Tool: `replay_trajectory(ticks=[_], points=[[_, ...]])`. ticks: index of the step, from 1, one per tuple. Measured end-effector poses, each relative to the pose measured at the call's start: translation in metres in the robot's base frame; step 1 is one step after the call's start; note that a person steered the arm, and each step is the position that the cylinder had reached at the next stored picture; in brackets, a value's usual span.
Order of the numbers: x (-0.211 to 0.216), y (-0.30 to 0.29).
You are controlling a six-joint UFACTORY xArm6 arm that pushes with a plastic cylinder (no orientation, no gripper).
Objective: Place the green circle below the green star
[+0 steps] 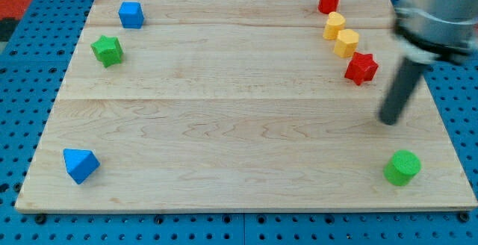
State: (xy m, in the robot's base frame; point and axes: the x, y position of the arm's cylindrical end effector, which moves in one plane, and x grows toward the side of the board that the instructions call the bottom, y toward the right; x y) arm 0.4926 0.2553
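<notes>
The green circle [402,167] lies near the board's bottom right corner. The green star [107,50] lies far off at the view's upper left. My tip [388,121] is at the right side of the board, a short way above the green circle and slightly to its left, apart from it. The red star [361,68] is above and left of my tip.
A wooden board [239,133] on a blue pegboard. A blue cube [131,14] sits at the top left, a blue triangle [80,164] at the bottom left. A red cylinder [329,0] and two yellow blocks [340,34] stand at the top right.
</notes>
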Motion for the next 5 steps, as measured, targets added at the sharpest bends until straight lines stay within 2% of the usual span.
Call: replay_trajectory(ticks=[1, 2, 3, 4, 5], points=[[0.048, 0.071], [0.099, 0.071], [0.108, 0.045], [0.090, -0.015], [0.047, -0.097]])
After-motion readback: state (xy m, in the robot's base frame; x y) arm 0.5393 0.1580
